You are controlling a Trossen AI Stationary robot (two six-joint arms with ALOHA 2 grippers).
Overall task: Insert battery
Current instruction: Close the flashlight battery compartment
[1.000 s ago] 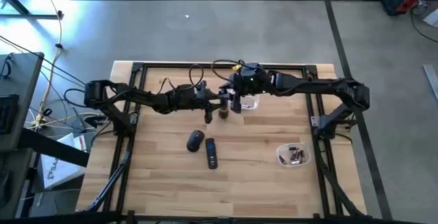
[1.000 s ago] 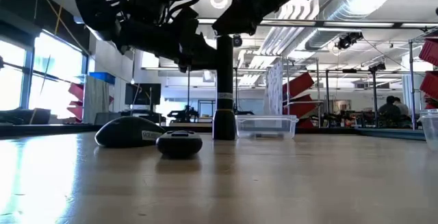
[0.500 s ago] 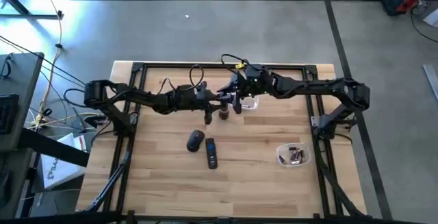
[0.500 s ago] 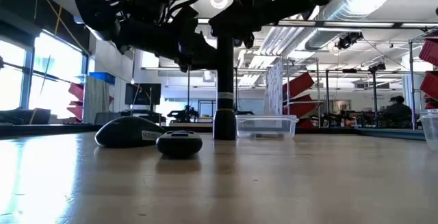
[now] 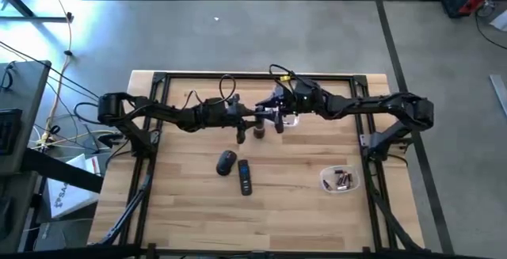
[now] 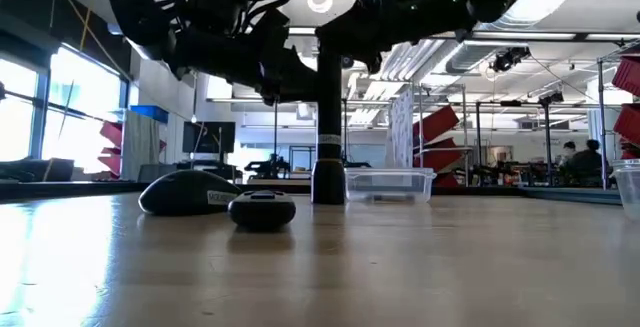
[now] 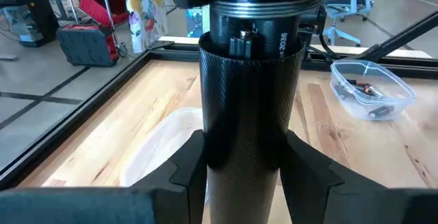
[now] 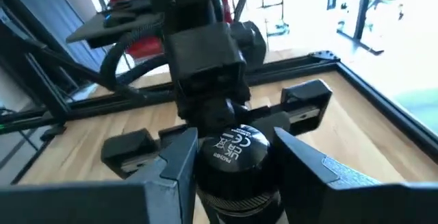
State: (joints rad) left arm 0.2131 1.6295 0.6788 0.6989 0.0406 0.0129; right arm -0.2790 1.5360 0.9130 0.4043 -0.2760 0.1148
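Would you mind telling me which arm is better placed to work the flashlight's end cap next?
Right. The right claw already sits around the cap of the flashlight, while the left claw grips the barrel, keeping it upright.

Flashlight (image 7: pixel 250 142) base below left-wrist frame edge

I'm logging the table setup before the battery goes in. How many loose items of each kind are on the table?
Flashlight, held between left gripper and right gripper: 1
Computer mouse: 1
Remote control: 1
Clear containers, one with batteries, one behind the flashlight: 2
Total: 5
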